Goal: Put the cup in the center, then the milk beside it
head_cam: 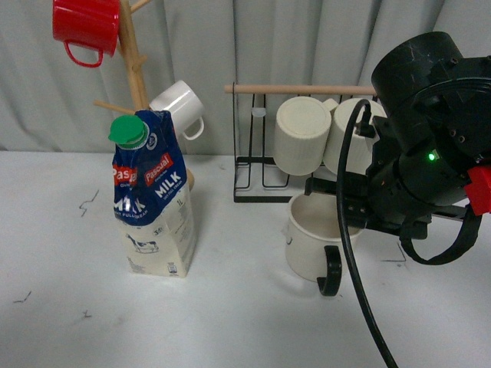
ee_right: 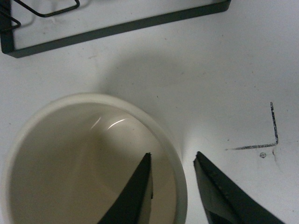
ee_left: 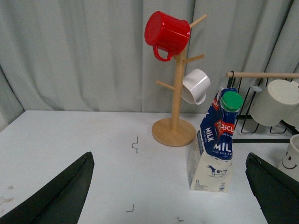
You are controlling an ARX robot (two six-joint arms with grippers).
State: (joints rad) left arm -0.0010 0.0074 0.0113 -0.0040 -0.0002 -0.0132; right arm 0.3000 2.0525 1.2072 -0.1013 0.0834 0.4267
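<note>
The cup, a wide cream mug with a black loop handle, stands upright on the white table right of centre, in front of the wire rack. My right gripper is open and straddles its wall, one finger inside the cup and one outside. The milk stands upright at the left, green cap on top. My left gripper is open and empty, hovering well back from the milk. In that view the cup's smiley side peeks in at the right edge.
A wooden mug tree behind the milk carries a red mug and a small white mug. A black wire rack with ribbed cream mugs stands behind the cup. My right arm blocks the right side.
</note>
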